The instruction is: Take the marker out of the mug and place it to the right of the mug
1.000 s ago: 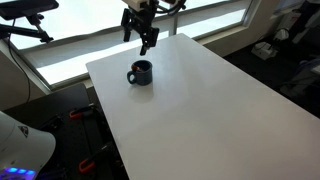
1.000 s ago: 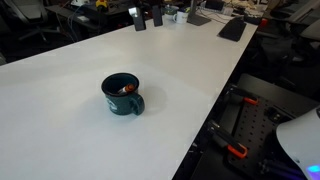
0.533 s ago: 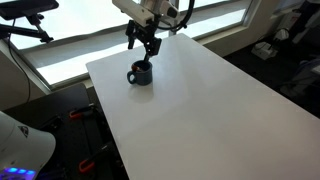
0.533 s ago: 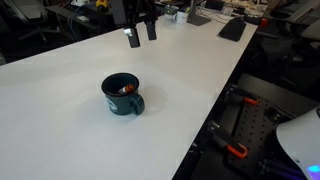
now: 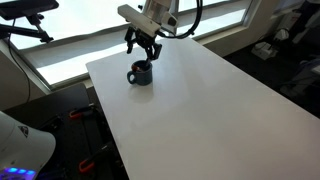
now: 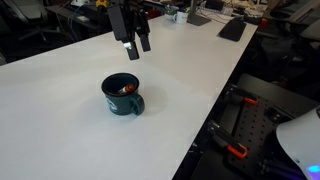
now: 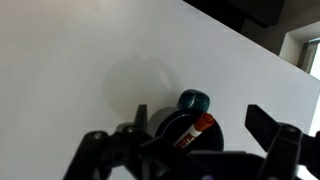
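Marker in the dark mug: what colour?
The thin stick-like marker is red; clearest in the wrist view.

Bright daylight from window (image 5: 80,45); white table (image 5: 190,100) glares; wrist view soft, mug (image 7: 185,128) shadow faint.

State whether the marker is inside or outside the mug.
Inside. The wrist view shows the red marker within the mug; the open fingers hang above it.

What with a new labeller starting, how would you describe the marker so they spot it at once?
On the big white table stands a dark mug. Inside it lies the marker, a thin red stick, the only red thing in the mug.
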Robot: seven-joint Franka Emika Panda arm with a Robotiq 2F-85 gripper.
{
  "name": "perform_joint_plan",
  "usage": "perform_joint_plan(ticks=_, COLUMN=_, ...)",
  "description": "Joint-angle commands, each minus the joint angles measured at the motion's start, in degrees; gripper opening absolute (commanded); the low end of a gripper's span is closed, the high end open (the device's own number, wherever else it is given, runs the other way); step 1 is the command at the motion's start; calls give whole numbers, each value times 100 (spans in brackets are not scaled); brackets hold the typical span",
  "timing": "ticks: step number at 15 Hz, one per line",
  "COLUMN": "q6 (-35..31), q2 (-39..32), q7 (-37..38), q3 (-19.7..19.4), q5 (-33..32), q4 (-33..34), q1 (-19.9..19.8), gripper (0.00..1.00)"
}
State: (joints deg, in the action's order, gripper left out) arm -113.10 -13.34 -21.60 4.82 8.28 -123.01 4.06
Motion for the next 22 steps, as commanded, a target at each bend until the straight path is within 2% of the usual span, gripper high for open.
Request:
perform_joint_plan(ticks=1, q6=258, q2=-216, q7=-641, q3=155, q5=48, q4=297, q1=-122, gripper=100)
perform_joint_plan(ticks=5, q6=344, q2=-450, q7=-1306, q3=235, q5=3, q4=485, q1=-182, gripper=100)
perform_joint_plan(ticks=7, q6=425, q2=-544, q7=-1111, q3=184, q5=-280, q4=544, q1=-112, gripper=100)
perform_joint_plan(ticks=8, q6=201, q2=-416, q7=-1159, q3=210, q5=-121, q4=348, q1=-159, gripper=100)
perform_joint_plan(ticks=15, q6=231, q2=-543, q7=-1157, q3=216, q5=-229, q4=427, q1=-162, gripper=100)
perform_joint_plan(ticks=22, q6=47, q2=-927, q7=-993, q3=484, q5=87, q4=689, q1=-34, gripper=100)
